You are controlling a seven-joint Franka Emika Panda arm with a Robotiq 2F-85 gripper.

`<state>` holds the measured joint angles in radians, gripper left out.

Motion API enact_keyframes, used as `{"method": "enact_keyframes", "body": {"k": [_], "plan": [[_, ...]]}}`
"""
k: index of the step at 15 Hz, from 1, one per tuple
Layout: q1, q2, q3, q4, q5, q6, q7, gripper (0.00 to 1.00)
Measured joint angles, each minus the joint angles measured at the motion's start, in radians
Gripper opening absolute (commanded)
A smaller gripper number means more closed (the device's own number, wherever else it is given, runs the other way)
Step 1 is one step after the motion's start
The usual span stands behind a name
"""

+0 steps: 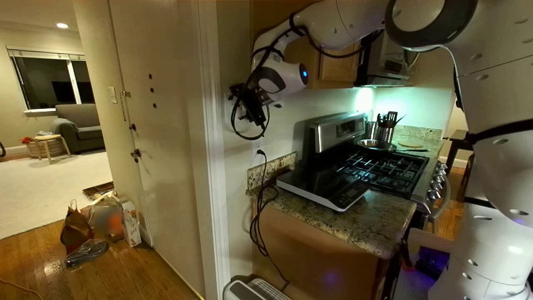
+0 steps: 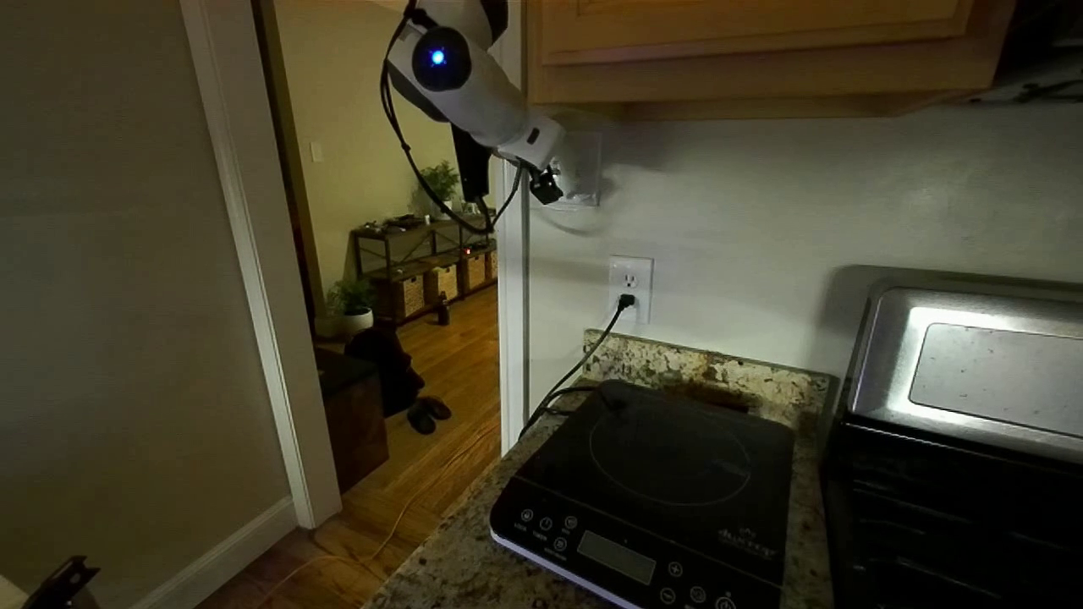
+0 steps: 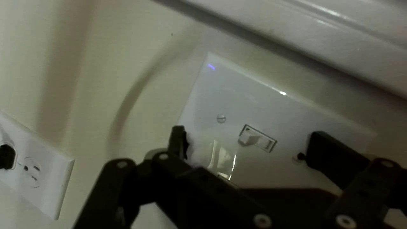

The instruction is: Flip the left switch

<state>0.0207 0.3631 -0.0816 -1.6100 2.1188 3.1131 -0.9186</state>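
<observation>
The tool [image 3: 248,143] rises from the bottom edge of the wrist view, its two dark fingers [image 3: 334,157] spread well apart. The left switch [image 3: 249,137], a small white toggle right of center in the frame, shows between the fingertips, tipped toward the left end of its slot. It is set in a glossy white wall plate [image 3: 222,86]; whether either finger touches that plate cannot be told. An outlet plate [image 3: 52,173] with a dark plug [image 3: 6,156] sits at the left edge of the same frame.

In both exterior views, the white arm [image 1: 333,25] holds the tool close to the kitchen wall [image 2: 728,194]. In an exterior view, the arm spans the top of the frame from the right edge, with a stove [image 1: 393,171] and a shiny pan [image 1: 377,144] right of center and a tall pale door [image 1: 166,166] to the left. In an exterior view, a wooden cabinet [image 2: 761,76] fills the upper right, while a black cooktop [image 2: 668,457] lies on a speckled worktop [image 2: 474,567] across the lower center.
</observation>
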Motion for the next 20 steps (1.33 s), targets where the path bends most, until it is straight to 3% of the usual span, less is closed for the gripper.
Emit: {"method": "enact_keyframes", "body": {"k": [13,20], "plan": [[0.053,0.01,-0.079,0.058,0.342,-0.105,-0.324,1.0],[0.072,-0.014,-0.084,0.054,0.395,-0.115,-0.385,1.0]]}}
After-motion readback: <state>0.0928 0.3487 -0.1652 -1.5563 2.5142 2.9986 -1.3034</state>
